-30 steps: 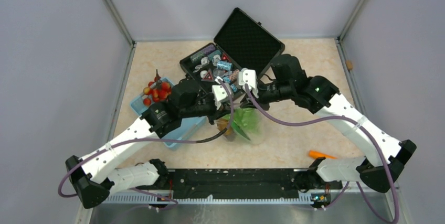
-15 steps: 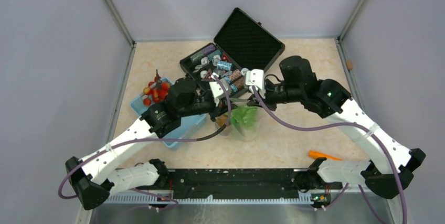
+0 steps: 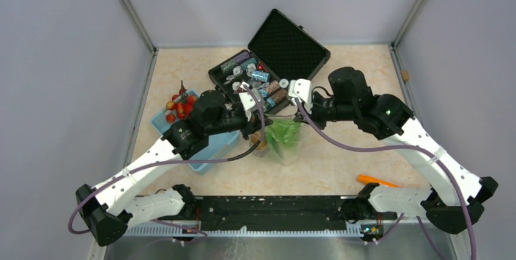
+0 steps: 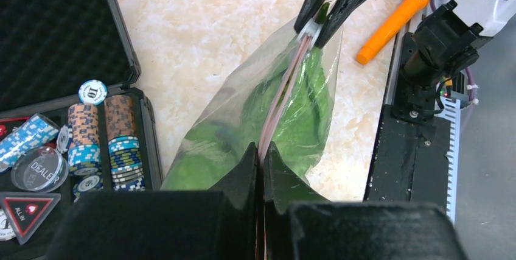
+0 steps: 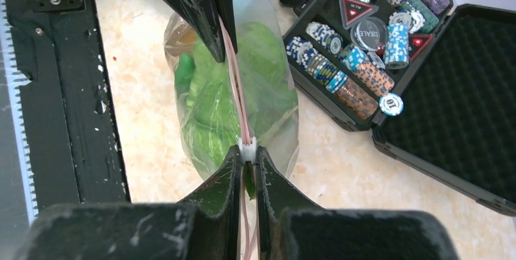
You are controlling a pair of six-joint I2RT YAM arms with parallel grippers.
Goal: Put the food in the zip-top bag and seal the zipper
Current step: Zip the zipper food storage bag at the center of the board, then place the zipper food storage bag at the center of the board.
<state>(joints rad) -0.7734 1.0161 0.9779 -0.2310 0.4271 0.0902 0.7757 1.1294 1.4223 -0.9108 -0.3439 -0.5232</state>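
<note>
The zip-top bag hangs between my two grippers, with green leafy food and a brownish piece inside. Its pink zipper runs taut from one gripper to the other. My left gripper is shut on the left end of the zipper strip, also seen from above. My right gripper is shut on the white slider at the right end, also seen from above. Red cherry tomatoes lie at the far end of the light blue basket.
An open black case with poker chips stands just behind the bag. An orange stick-shaped piece lies near the right arm's base, also in the left wrist view. The black base rail runs along the near edge.
My right gripper has slid to the right along the zipper and my left has hardly moved, so the bag's mouth is now stretched wider between them.
</note>
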